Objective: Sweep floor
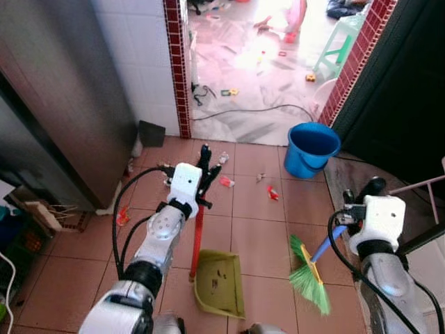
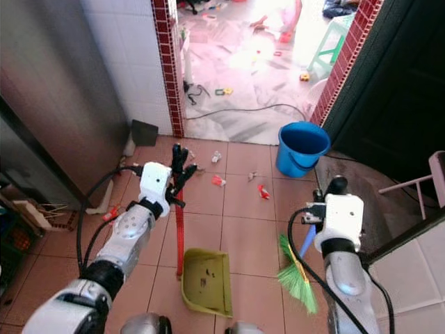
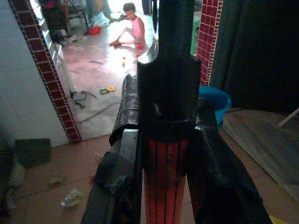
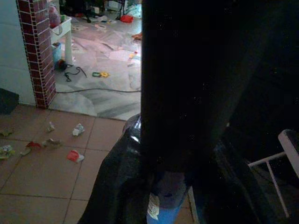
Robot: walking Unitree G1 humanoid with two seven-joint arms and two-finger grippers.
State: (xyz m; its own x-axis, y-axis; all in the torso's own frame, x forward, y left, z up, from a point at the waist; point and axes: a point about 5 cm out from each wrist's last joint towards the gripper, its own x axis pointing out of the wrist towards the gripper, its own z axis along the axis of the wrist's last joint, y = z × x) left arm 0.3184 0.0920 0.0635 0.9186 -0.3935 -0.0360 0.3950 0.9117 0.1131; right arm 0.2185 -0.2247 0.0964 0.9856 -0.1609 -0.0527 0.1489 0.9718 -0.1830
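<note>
Floor (image 1: 257,229): terracotta tiles, meeting pale marbled flooring past the doorway.
Dustpan (image 1: 219,284): olive green, flat on the tiles.
Broom head (image 1: 308,275): green bristles touching the tiles, right of the dustpan.
Bucket (image 1: 311,149): blue, standing near the doorway.
Litter (image 1: 272,192): red and pale scraps scattered between dustpan and doorway.
Cable (image 1: 254,109): black, across the pale flooring.

Blue bucket (image 1: 311,149) and steel cabinet (image 1: 62,97) flank the open tiled floor (image 1: 247,209)

dustpan (image 1: 218,284) olive, red handle | broom (image 1: 309,275) green bristles | bucket (image 1: 311,149) blue
</note>
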